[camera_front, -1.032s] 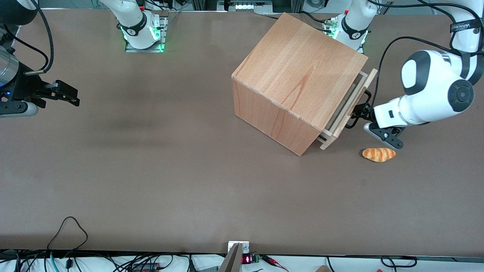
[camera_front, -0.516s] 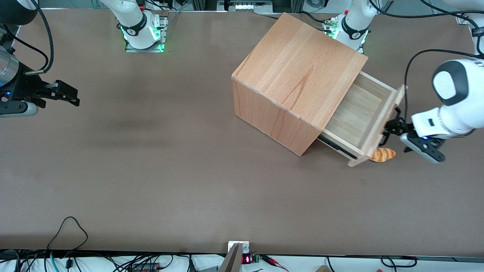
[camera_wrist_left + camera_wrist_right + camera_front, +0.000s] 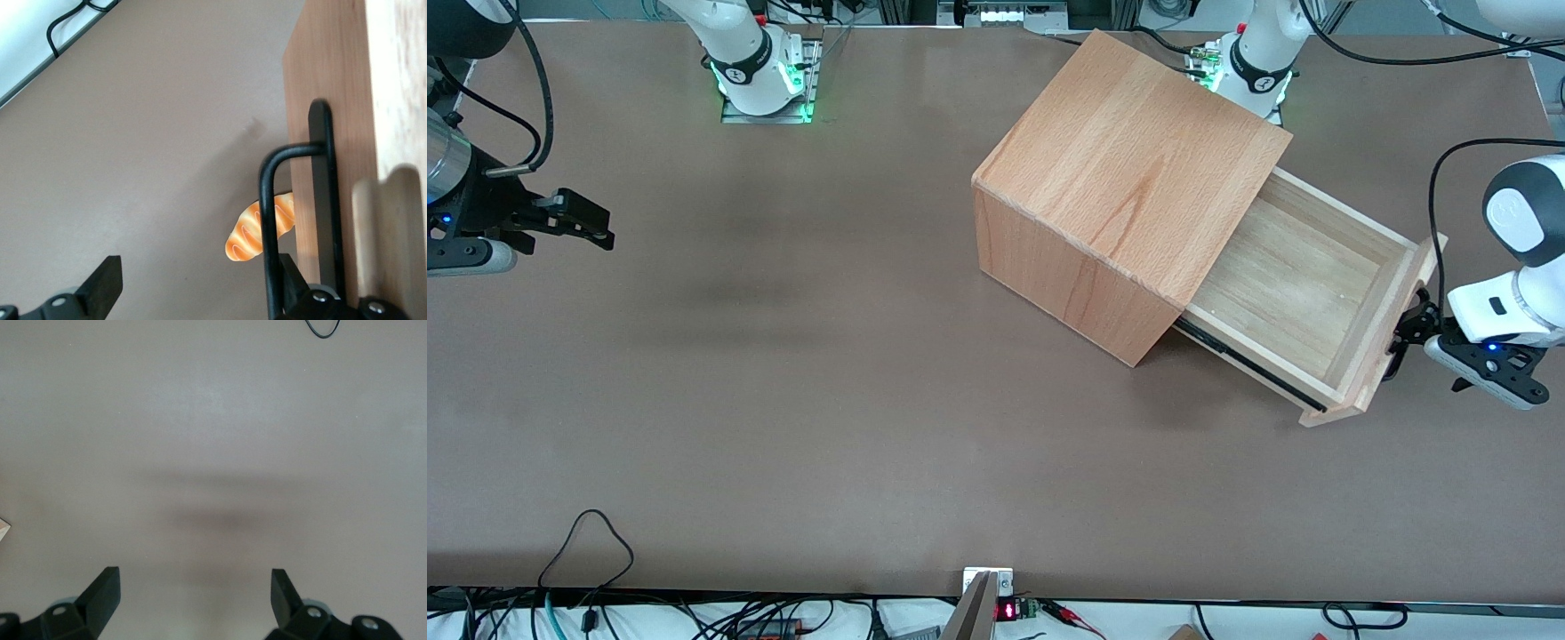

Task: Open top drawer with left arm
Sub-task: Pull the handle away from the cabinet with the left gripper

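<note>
The top drawer (image 3: 1303, 284) of the wooden cube cabinet (image 3: 1129, 169) stands pulled far out, and its inside is bare. Its front panel (image 3: 1396, 320) faces the working arm's end of the table. The left arm's black gripper (image 3: 1402, 340) is at that panel, in front of the drawer. In the left wrist view the gripper (image 3: 198, 283) is open, its fingers (image 3: 107, 283) wide apart. The black bar handle (image 3: 268, 233) runs between them, close against one finger, with the front panel (image 3: 330, 100) beside it.
A small orange striped bread roll (image 3: 257, 230) lies on the brown table (image 3: 133, 167) just under the handle. It is hidden beneath the drawer front in the front view. Cables run along the table edge (image 3: 596, 533) nearest the front camera.
The drawer has slid out from nearly shut to far open, with the gripper moving along at its handle toward the working arm's end. The bread roll is now covered in the front view.
</note>
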Motion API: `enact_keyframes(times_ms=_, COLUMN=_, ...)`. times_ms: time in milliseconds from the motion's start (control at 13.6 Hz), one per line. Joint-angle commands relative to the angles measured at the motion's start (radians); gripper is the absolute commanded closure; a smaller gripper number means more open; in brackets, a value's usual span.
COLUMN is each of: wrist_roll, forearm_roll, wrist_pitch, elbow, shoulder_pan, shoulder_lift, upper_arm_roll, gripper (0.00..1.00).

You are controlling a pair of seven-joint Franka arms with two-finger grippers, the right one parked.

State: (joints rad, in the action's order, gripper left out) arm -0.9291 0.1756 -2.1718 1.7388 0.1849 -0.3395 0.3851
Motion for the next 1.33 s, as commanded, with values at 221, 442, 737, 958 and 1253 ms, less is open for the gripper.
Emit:
enact_keyframes(times_ms=221, wrist_roll=-0.028, forearm_roll=-0.042, wrist_pitch=0.015, elbow=-0.047, shoulder_pan=-0.015, shoulder_lift=-0.02, upper_arm_roll=0.015, gripper=0.0)
enact_keyframes(times_ms=442, wrist_roll=0.035, forearm_roll=-0.042, wrist_pitch=0.139, elbow=-0.134, shoulder_pan=-0.005, shoulder_lift=-0.003, upper_arm_roll=0.014, gripper=0.0)
enact_keyframes(times_ms=737, wrist_roll=0.094, forearm_roll=-0.045, wrist_pitch=0.282, elbow=-0.188, shoulder_pan=-0.001, shoulder_lift=0.056, upper_arm_roll=0.011, gripper=0.0)
enact_keyframes(times_ms=958, wrist_roll=0.194, forearm_roll=-0.057, wrist_pitch=0.378, elbow=-0.194, shoulder_pan=0.024, shoulder_lift=0.112, upper_arm_roll=0.014, gripper=0.0)
enact_keyframes(times_ms=1253, wrist_roll=0.382, forearm_roll=-0.117, wrist_pitch=0.492, elbow=-0.193, shoulder_pan=0.057, shoulder_lift=0.22, upper_arm_roll=0.015, gripper=0.0)
